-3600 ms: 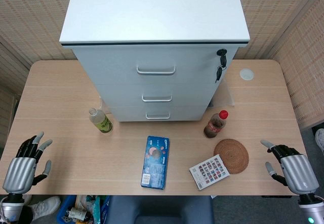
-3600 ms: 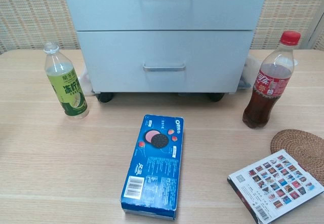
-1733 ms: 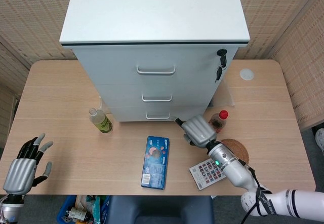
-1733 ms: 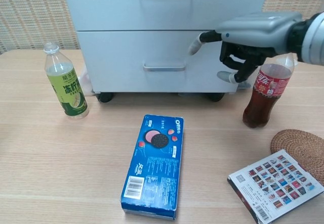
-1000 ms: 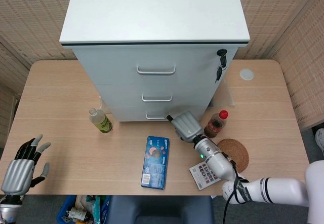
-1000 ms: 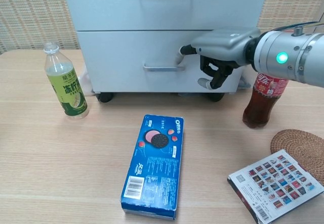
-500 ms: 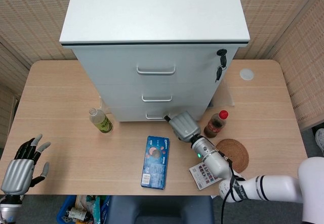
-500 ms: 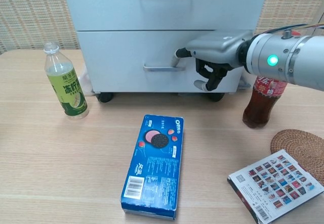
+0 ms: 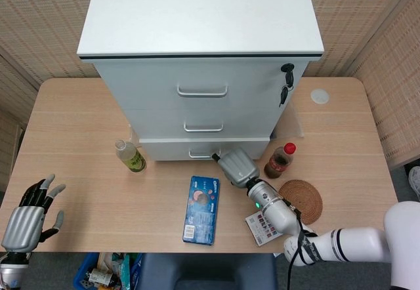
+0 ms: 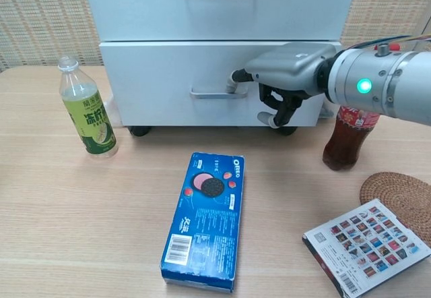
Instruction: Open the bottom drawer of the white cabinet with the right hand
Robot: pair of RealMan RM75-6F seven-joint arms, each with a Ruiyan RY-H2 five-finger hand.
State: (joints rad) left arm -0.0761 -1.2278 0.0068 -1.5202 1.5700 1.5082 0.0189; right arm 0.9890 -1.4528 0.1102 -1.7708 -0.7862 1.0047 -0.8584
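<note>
The white cabinet (image 9: pixel 200 21) stands at the back of the table. Its bottom drawer (image 10: pixel 161 85) sticks out a little from the cabinet front, also seen as the bottom drawer (image 9: pixel 164 149) in the head view. My right hand (image 10: pixel 289 74) is at the right end of the drawer's metal handle (image 10: pixel 212 94), with one finger hooked over it and the others curled below. From above, the right hand (image 9: pixel 237 167) sits just in front of the drawer. My left hand (image 9: pixel 27 216) hovers at the table's near left corner, fingers spread, holding nothing.
A green drink bottle (image 10: pixel 88 112) stands left of the drawer and a cola bottle (image 10: pixel 353 133) right of it, close behind my right forearm. An Oreo box (image 10: pixel 206 218) lies in front. A woven coaster (image 9: pixel 300 201) and a picture booklet (image 9: pixel 270 222) lie near right. Keys (image 9: pixel 286 80) hang from the cabinet lock.
My right hand swung in from the table's right edge to the bottom drawer's handle, hooked it, and the drawer front has come forward slightly in the last half second. The left hand stayed put.
</note>
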